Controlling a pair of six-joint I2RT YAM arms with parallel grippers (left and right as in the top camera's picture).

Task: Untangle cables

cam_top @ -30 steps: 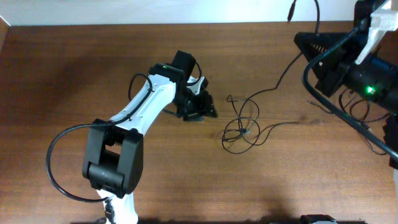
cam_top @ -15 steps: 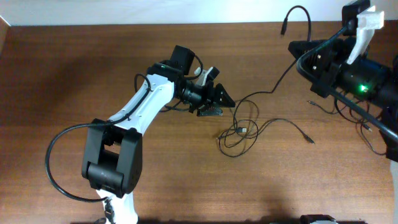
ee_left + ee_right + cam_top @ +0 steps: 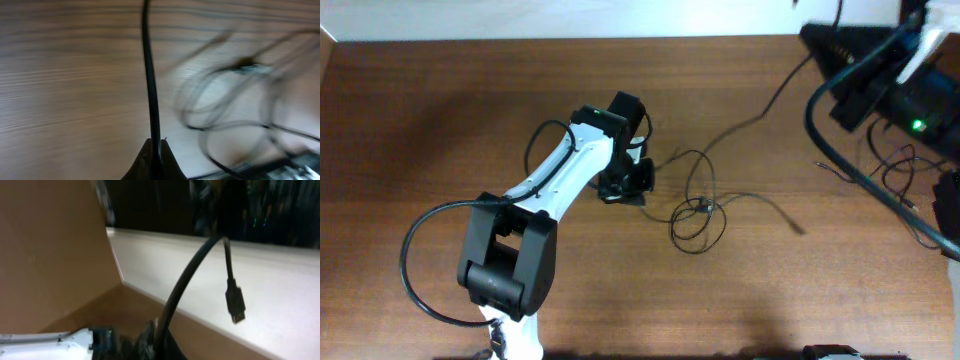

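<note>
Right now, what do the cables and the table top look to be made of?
Cables: thin black cords, probably with a rubber or plastic jacket, matte; they bend into loose loops. Table: brown wood or wood-look laminate, with fine grain lines and a faint sheen.

**Overhead view:** soft, even, fairly bright light from above. Faint sheen on the brown wooden table (image 3: 430,130) toward 10 o'clock; shadows weak and short. Loop of thin black cables (image 3: 698,218) sharp at centre; strands toward 2 o'clock smeared.

**Left wrist view:** heavy motion blur. Wood grain streaked, cable loops at 3 o'clock ghosted, upright black cord (image 3: 148,75) near 12 o'clock soft-edged.

**Right wrist view:** dim and grainy, darkest along 12 o'clock. Black plug-ended cord (image 3: 235,302) soft at 3 o'clock.
</note>
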